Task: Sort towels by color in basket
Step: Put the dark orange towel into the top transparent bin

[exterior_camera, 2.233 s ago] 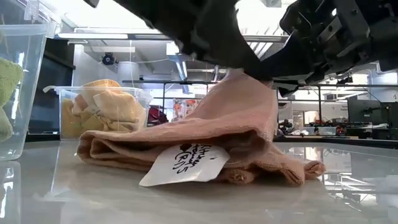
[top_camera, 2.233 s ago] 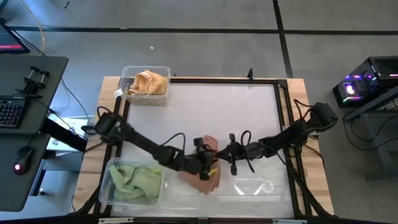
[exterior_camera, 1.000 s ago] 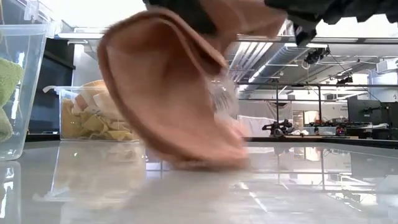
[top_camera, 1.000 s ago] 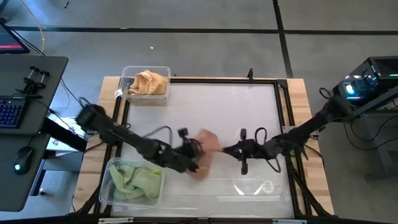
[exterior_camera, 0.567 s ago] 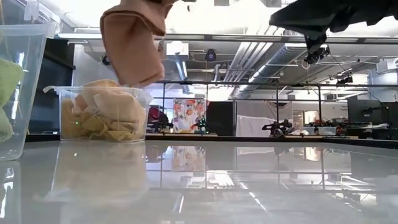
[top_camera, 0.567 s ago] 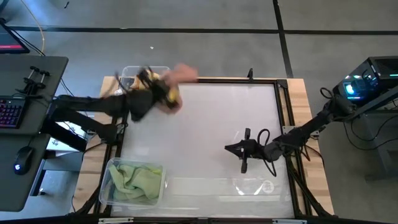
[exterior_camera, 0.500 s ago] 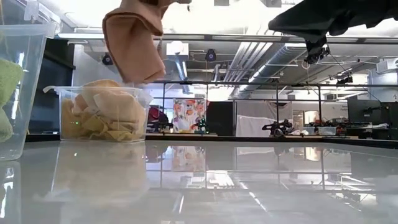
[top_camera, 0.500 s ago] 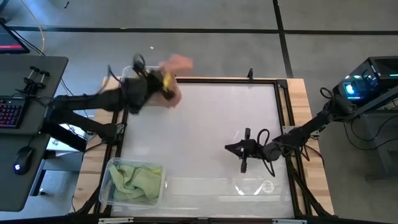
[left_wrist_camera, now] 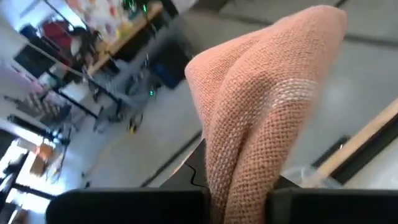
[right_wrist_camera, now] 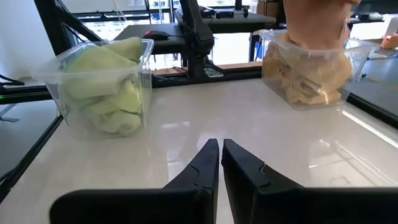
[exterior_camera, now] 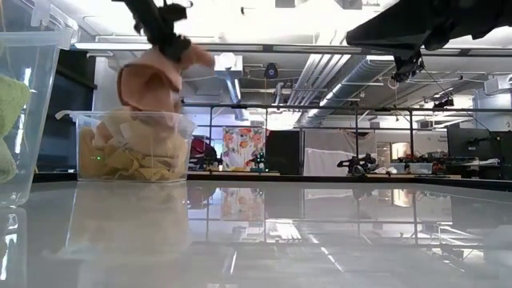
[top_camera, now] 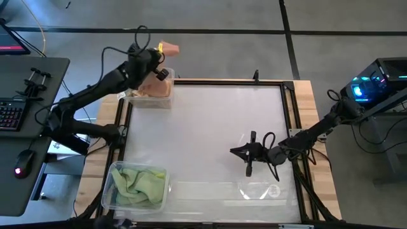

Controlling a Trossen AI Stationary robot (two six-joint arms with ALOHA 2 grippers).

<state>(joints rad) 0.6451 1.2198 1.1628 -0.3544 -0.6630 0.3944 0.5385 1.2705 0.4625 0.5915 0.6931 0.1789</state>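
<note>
The salmon pink towel (top_camera: 158, 81) hangs bunched over the clear bin of mustard yellow towels (top_camera: 150, 93) at the desk's far left corner, its lower folds already dipping inside the rim while the left gripper (top_camera: 160, 58) has its jaws clamped on the upper end; this looks like the drop-off step, though a pink cloth over a yellow heap seems a doubtful match of colors. The next move likely calls for parting the jaws so the cloth falls wholly inside; the right gripper (top_camera: 238, 152) waits low over the bare desk (top_camera: 216, 121), jaws together and empty, near the empty clear bin (top_camera: 262, 191), with the bin of light green towels (top_camera: 137, 186) at the near left corner.
</note>
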